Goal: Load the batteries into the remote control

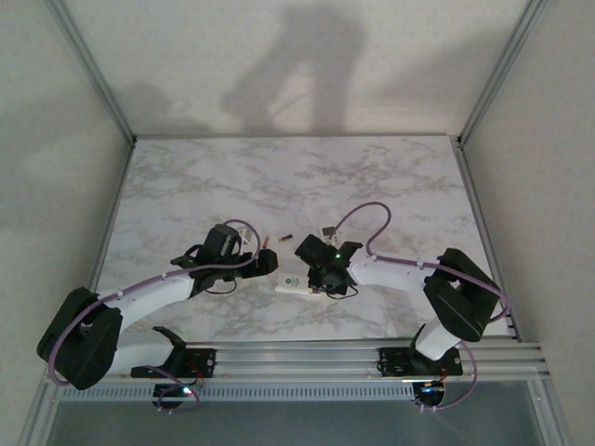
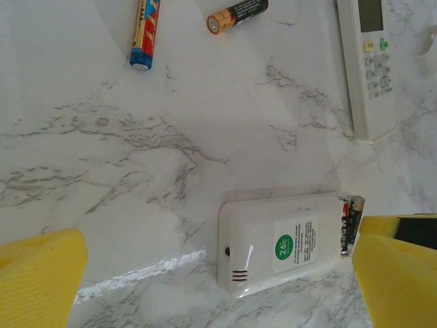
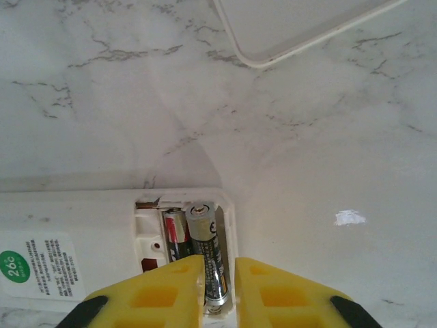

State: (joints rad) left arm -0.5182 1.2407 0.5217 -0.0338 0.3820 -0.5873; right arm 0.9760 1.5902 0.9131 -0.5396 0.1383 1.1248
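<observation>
The white remote control (image 2: pixel 283 242) lies face down on the marble, green sticker up, its battery recess uncovered at one end. Two batteries sit in that recess: a red-and-black one (image 3: pixel 175 236) lying flat and a black one (image 3: pixel 207 253) beside it, its far end tilted up. My right gripper (image 3: pixel 218 290) straddles the black battery with its jaws a narrow way apart, and a gap shows on the right side. My left gripper (image 2: pixel 218 287) is wide open around the remote's body, its right finger (image 2: pixel 396 273) close to the battery end. In the top view the remote (image 1: pixel 290 289) lies between both grippers.
Two loose batteries, one blue and red (image 2: pixel 145 31) and one black with an orange end (image 2: pixel 237 15), lie beyond the remote. A second white handset (image 2: pixel 372 65) lies face up, buttons showing. Its small dark screen (image 1: pixel 327 230) sits further back. Metal rails (image 1: pixel 372 353) run along the near edge.
</observation>
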